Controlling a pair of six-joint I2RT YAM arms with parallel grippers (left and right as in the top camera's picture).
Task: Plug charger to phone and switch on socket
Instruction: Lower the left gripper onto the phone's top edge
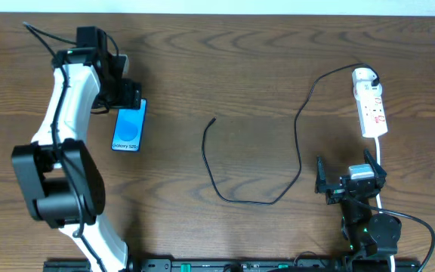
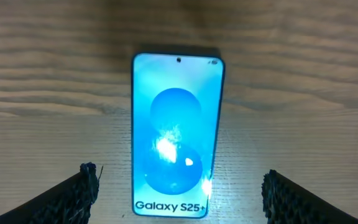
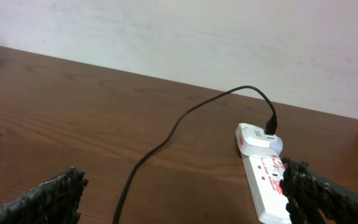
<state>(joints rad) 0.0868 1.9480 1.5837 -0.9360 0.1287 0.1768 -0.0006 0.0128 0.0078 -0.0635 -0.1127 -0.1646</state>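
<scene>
Nearest: left gripper [image 2: 180, 177], jaws wide, straddling the phone [image 2: 178, 124], touching neither long edge; its long axis runs straight ahead between them. Next: right gripper [image 1: 351, 185], jaws wide, empty; socket [image 1: 371, 106] near ahead, lengthwise. Free plug of the charger [image 1: 214, 118] lies on the table [image 1: 263, 45] between the arms, nearer my left, bare wood around it.

Far end of phone [image 1: 129, 130] partly hidden by left tool [image 1: 130, 101] (overhead); socket [image 3: 265, 186] btm cut off.
</scene>
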